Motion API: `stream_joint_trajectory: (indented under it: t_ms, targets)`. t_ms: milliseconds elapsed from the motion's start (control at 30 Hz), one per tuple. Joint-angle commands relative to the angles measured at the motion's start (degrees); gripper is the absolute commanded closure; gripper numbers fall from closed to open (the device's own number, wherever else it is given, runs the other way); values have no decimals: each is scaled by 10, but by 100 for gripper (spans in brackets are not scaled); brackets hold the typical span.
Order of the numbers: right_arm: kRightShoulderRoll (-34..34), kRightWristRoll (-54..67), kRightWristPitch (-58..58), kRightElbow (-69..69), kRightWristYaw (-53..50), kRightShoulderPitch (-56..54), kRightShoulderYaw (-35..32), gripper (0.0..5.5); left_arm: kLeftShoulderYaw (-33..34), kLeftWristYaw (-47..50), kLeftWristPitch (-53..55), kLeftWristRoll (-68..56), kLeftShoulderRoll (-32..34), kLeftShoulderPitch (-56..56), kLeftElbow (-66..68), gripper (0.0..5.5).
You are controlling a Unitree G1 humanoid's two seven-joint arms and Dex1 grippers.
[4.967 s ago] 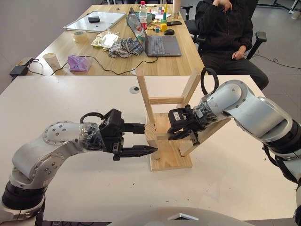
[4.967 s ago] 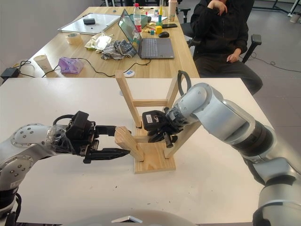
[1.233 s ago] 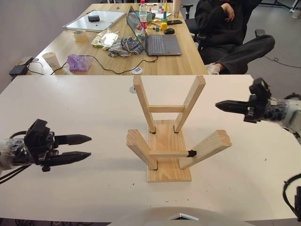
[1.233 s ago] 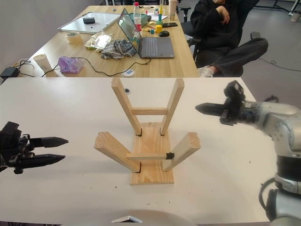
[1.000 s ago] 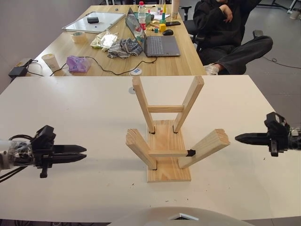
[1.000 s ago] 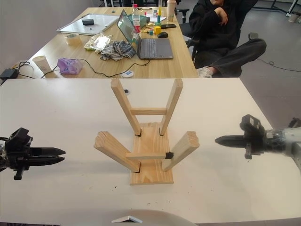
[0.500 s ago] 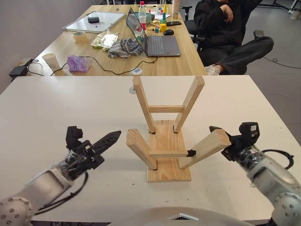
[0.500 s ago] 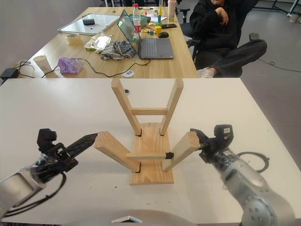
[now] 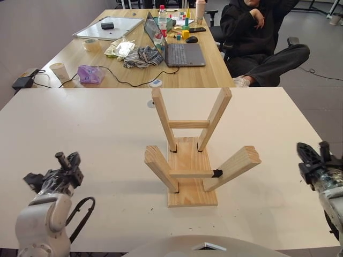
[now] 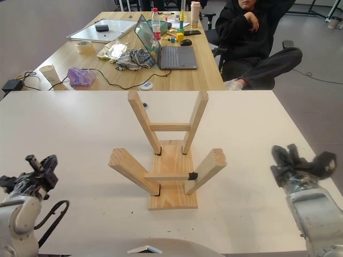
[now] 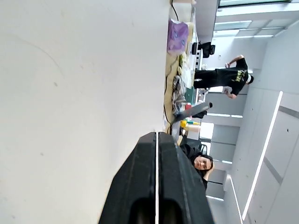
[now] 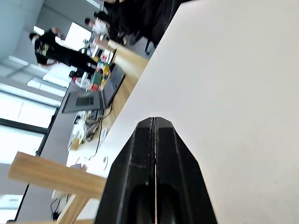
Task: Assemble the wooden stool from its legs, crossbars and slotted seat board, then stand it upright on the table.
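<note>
Faces the wooden stool (image 9: 191, 160), upside down at the middle of the white table (image 9: 91, 123): seat board (image 9: 193, 197) flat on the surface, far legs (image 9: 163, 119) nearly upright, near legs (image 9: 234, 166) leaning toward the near edge, a crossbar (image 9: 188, 123) joining each pair. Carries the left gripper (image 11: 156, 136) by the near left edge and the right gripper (image 12: 154, 121) by the near right edge, well apart from the stool, jaws pressed together.

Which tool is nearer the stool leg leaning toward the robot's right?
Right. The right tool is to the right of that leg; the left tool lies past the stool, opposite side.
</note>
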Motion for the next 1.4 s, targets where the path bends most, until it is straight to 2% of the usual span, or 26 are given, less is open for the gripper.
stream_joint_trajectory:
  t_ms: [33,67,133,233,300,333,400,467,567,667,733,800,867,933,1000,1067,1133,1233,1400]
  targets:
    - [-85,44,31,-67,79,-46,224,550,-279,95,-62,3,-112,-42,-136,547]
    - [-118,47,46,-78,127,-69,289,550,-343,129,-82,3,-158,-84,-153,547]
    - [-167,47,48,-90,179,-93,365,550,-386,175,-116,3,-198,-143,-160,547]
    - [-222,47,5,-103,200,-97,400,550,-388,196,-155,3,-188,-165,-160,547]
    - [-249,46,-20,-96,195,-96,384,550,-377,176,-154,3,-146,-147,-160,547]
    - [-263,38,-28,-69,189,-99,349,550,-350,144,-147,3,-92,-122,-159,547]
    - [-279,20,-46,3,214,-118,270,550,-205,-2,-39,3,39,-92,-66,547]
    - [-288,14,-45,62,254,-176,238,550,-51,-174,122,3,159,-123,83,547]
    - [-285,-6,-37,115,298,-263,214,550,63,-343,301,3,280,-226,253,547]
    - [-263,34,-22,140,397,-421,195,550,95,-448,424,3,312,-446,348,547]
    - [-252,46,13,155,498,-532,181,550,80,-557,512,3,345,-606,392,547]
    - [-255,46,44,165,561,-597,177,550,56,-632,564,3,364,-712,408,547]
    - [-262,46,70,186,590,-625,173,550,38,-671,588,3,369,-757,412,547]
    - [-278,46,106,158,628,-578,181,550,-9,-749,625,3,417,-690,340,547]
    - [-292,38,154,110,661,-466,205,550,-62,-779,632,3,446,-550,242,547]
    - [-339,-106,234,41,768,-296,262,550,-82,-782,696,40,467,-372,153,547]
    - [-391,-274,235,-1,861,-190,329,550,-89,-816,731,125,478,-265,113,547]
    - [-384,-312,202,-5,902,-175,321,550,-73,-836,686,95,480,-256,143,547]
    - [-341,-163,129,65,836,-297,264,550,-47,-829,571,14,482,-288,193,547]
